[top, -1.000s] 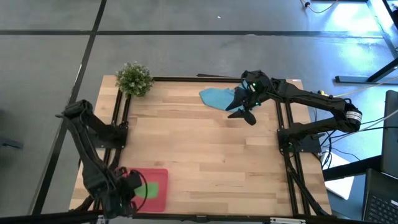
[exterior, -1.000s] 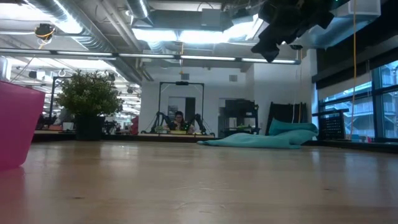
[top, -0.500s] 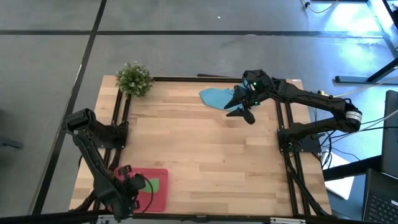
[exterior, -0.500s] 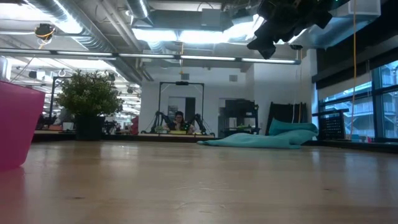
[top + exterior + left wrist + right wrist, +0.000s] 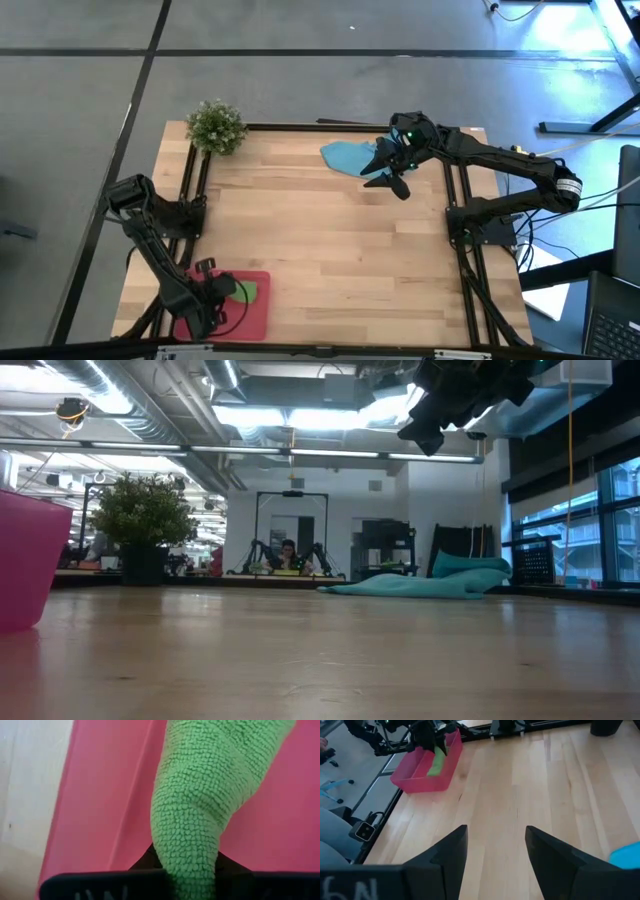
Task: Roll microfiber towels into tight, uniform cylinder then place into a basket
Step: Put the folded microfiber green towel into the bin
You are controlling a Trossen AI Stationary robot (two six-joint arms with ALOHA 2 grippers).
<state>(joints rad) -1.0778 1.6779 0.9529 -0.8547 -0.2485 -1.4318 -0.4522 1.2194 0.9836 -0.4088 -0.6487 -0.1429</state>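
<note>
A small bushy potted plant [image 5: 216, 126] stands at the wooden table's [image 5: 330, 250] far-left corner.

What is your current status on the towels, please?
Left gripper shut on green towel over the red tray. Right gripper open, above the table beside the blue towel. Nothing in the way.
</note>
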